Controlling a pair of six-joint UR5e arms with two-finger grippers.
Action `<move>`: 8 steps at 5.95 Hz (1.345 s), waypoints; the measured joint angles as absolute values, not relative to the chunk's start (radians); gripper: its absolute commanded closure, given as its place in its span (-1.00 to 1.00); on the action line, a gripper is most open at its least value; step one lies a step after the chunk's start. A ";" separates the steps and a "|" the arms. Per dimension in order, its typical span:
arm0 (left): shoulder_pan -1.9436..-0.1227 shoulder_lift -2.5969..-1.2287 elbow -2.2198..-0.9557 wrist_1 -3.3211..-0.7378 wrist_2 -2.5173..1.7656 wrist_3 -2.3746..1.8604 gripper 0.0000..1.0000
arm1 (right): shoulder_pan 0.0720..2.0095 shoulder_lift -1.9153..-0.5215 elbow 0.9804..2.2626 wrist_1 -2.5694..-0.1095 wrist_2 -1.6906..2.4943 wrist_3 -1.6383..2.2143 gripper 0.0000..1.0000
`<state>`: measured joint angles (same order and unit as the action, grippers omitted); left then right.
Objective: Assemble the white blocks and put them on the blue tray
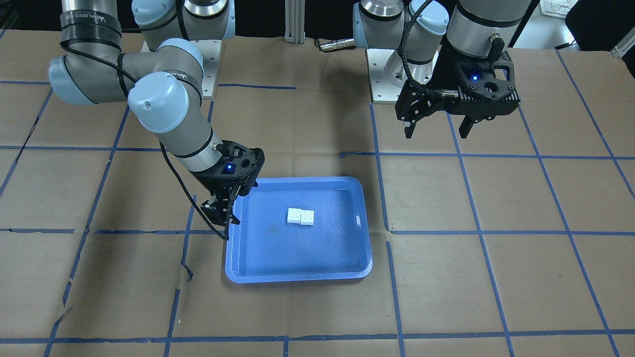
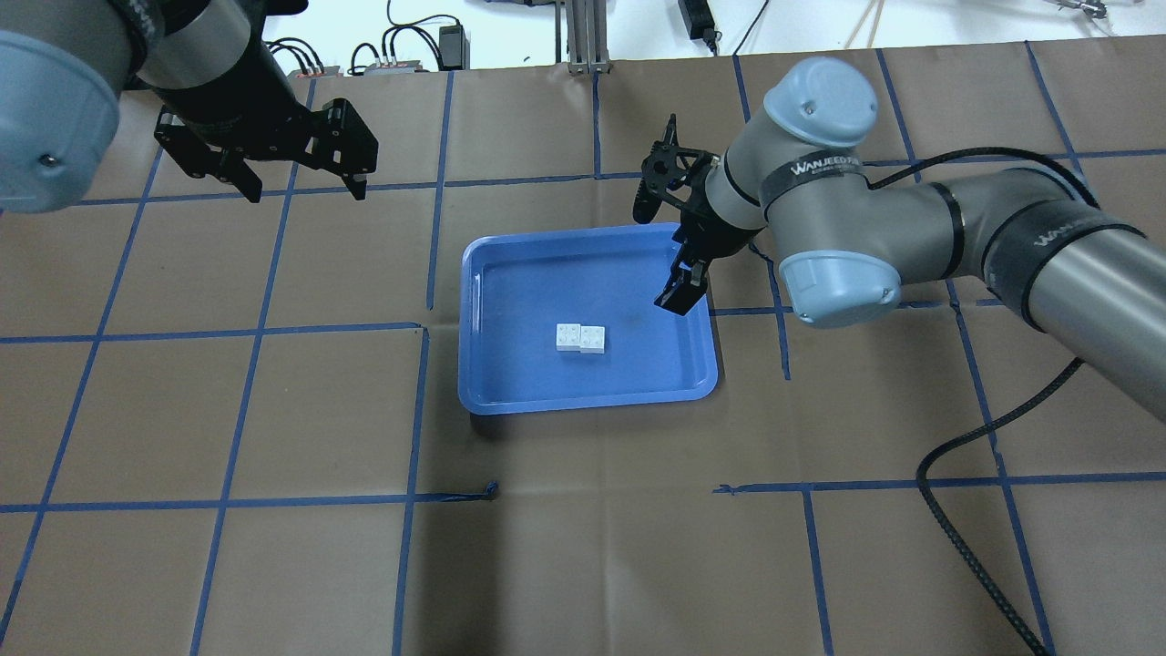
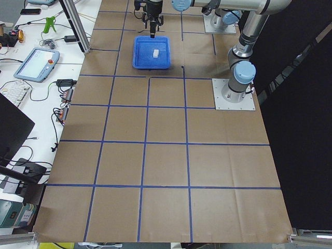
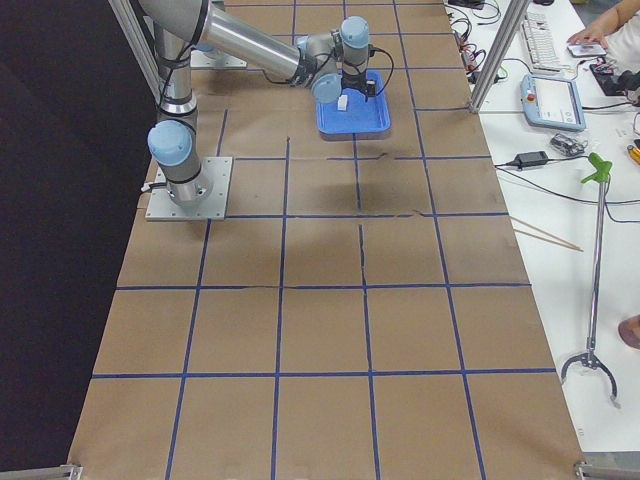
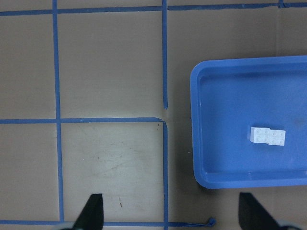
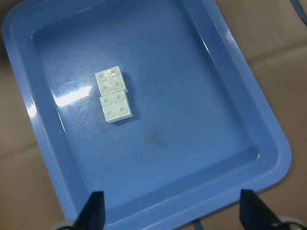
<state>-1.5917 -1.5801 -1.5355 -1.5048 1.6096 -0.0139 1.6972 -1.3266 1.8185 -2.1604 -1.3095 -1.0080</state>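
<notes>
The two white blocks (image 1: 300, 216) lie side by side and touching, studs up, near the middle of the blue tray (image 1: 278, 253). They also show in the overhead view (image 2: 580, 338) and in both wrist views (image 5: 267, 136) (image 6: 113, 95). My right gripper (image 2: 656, 262) is open and empty. It hangs tilted over the tray's (image 2: 510, 374) edge on my right, apart from the blocks. My left gripper (image 2: 307, 191) is open and empty, high over the table, far to the left of the tray.
Brown paper with a blue tape grid covers the table. The two arm base plates (image 1: 397, 79) stand at the robot's side. The right arm's black cable (image 2: 966, 538) loops over the table. Desks with devices (image 3: 36, 59) line the far side.
</notes>
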 measured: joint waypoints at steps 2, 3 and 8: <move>-1.591 -1.580 -1.536 -1.505 1.612 -0.014 -0.99 | 1.693 -1.365 1.737 -1.997 -1.420 -0.669 -1.00; -1.591 -1.580 -1.536 -1.505 1.612 -0.014 -0.99 | 1.681 -1.387 1.721 -1.944 -1.470 -0.542 -1.00; -1.591 -1.580 -1.534 -1.505 1.611 -0.014 -0.99 | 1.556 -1.482 1.533 -1.551 -1.509 -0.219 -1.00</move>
